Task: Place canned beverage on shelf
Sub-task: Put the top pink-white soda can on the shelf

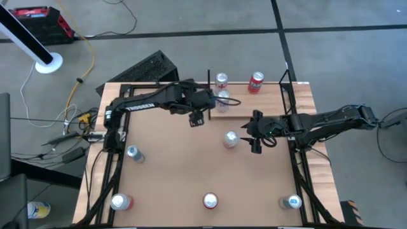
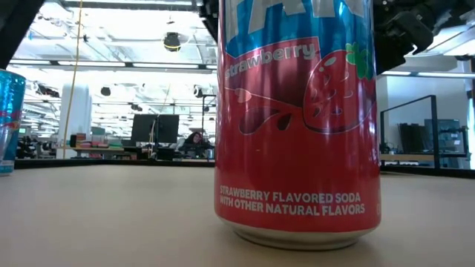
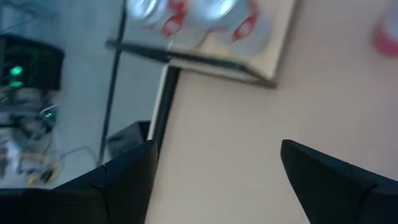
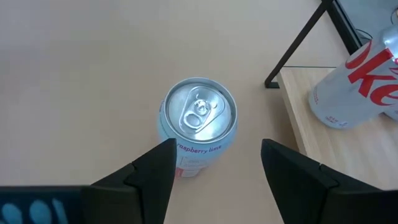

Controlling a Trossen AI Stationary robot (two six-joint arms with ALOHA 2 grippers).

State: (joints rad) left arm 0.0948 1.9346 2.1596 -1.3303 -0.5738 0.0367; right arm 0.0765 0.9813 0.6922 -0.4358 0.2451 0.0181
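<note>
Right wrist view: the pale raspberry-lime can (image 4: 198,127) stands upright on the brown tabletop (image 4: 93,56), just short of the shelf (image 4: 323,124) corner post, with the right gripper (image 4: 214,165) poised above it, fingers spread to either side and clasping nothing. A rigid, smooth, thin-walled cylinder such as this probably slips or dents under a hard pinch, so the best hold is likely across the mid-body, kept vertical. Beside the same end of the shelf, where two silver-and-red cans (image 3: 186,15) stand, the left gripper (image 3: 214,177) hangs spread and empty.
</note>
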